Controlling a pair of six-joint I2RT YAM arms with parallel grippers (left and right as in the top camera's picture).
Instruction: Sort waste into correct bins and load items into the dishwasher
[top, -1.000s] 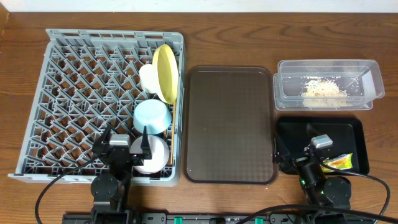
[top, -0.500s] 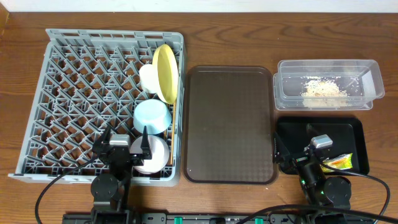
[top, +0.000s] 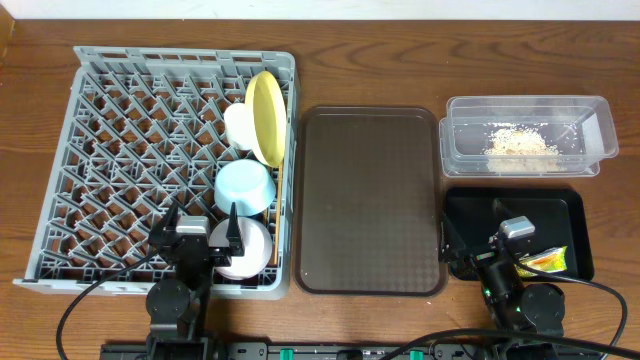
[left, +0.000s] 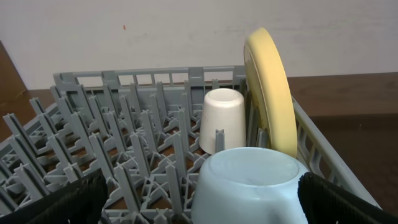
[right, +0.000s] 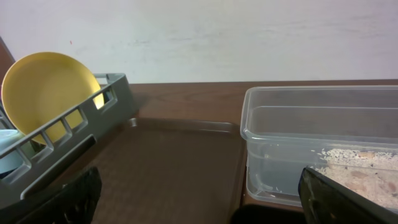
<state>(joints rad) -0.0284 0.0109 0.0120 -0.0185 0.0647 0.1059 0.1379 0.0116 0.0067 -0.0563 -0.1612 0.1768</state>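
Left end effector and right end effector stand apart, empty. Yellow plate, light blue bowl and white cup sit in the dish rack. Food scraps lie in the clear tub. Sorting is judged complete. Next, confirm the tissue, which is unseen.

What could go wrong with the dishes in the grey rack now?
1. The yellow plate stands on edge near the right wall of the rack; a bump might tip it over.
2. The left end effector sits open right beside the white bowl, so a careless lift away could knock the bowl.
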